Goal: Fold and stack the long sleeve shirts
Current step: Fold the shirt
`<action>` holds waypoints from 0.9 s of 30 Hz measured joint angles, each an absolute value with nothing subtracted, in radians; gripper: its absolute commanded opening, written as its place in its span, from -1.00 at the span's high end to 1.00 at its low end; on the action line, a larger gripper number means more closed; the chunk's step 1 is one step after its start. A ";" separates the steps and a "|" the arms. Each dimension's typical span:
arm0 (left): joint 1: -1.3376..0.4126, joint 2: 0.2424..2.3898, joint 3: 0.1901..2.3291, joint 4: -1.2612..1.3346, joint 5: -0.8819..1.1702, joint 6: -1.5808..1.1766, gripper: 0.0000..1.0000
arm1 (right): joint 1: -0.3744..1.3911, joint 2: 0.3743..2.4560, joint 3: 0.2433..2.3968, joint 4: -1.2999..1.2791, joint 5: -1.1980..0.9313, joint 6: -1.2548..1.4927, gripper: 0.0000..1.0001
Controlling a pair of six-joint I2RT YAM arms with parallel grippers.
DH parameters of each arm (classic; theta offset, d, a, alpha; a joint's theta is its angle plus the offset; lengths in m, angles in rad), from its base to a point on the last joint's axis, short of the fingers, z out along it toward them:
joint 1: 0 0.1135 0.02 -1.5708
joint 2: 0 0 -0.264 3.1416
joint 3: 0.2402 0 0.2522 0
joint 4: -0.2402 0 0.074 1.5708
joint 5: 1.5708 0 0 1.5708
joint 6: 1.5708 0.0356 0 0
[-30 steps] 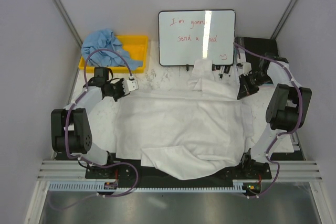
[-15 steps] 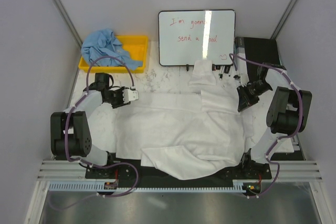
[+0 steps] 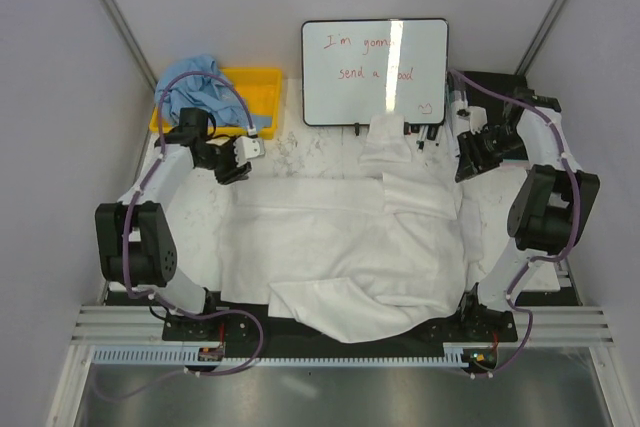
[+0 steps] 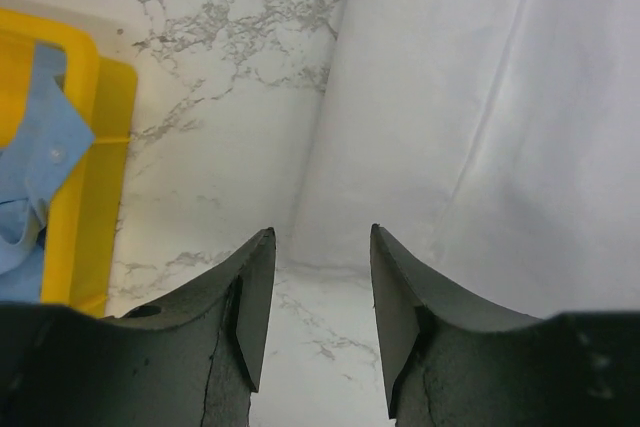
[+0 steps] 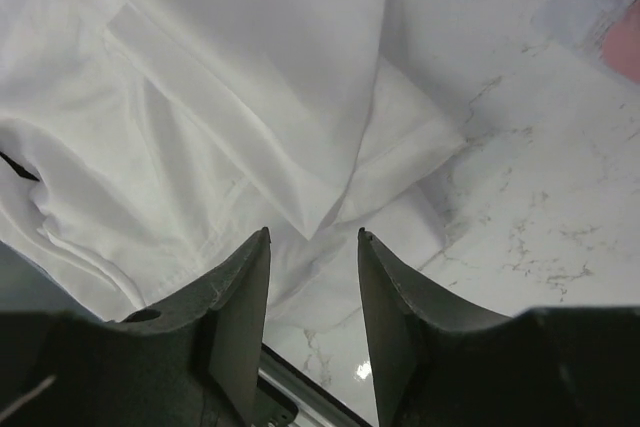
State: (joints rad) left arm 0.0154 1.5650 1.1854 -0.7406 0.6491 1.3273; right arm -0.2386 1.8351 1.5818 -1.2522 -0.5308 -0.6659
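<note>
We are mid-fold on the white shirt (image 3: pixel 345 247), spread across the middle of the table (image 3: pixel 290 147) — the blue shirt (image 3: pixel 205 92) lies in the yellow bin (image 3: pixel 265 74). Our left gripper (image 4: pixel 320 237) and right gripper (image 5: pixel 313 237) hover spread and empty; next we likely need fresh pinches on its edges.

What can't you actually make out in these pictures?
- Whiteboard writing, top view: a stripe of glare wipes out the end of the upper line and the start of the lower line's last word.
- Blue shirt, top view: it is bunched up in the yellow bin, so its own folds hide its shape. The left wrist view cuts it off at the frame edge.
- White shirt sleeves, top view: lost among the shirt's own folds and layers.
</note>
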 measured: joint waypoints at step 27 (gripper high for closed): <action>-0.074 1.671 1.023 -0.710 0.449 1.217 -0.18 | -0.191 1.972 1.504 -1.198 -0.466 -0.605 -0.18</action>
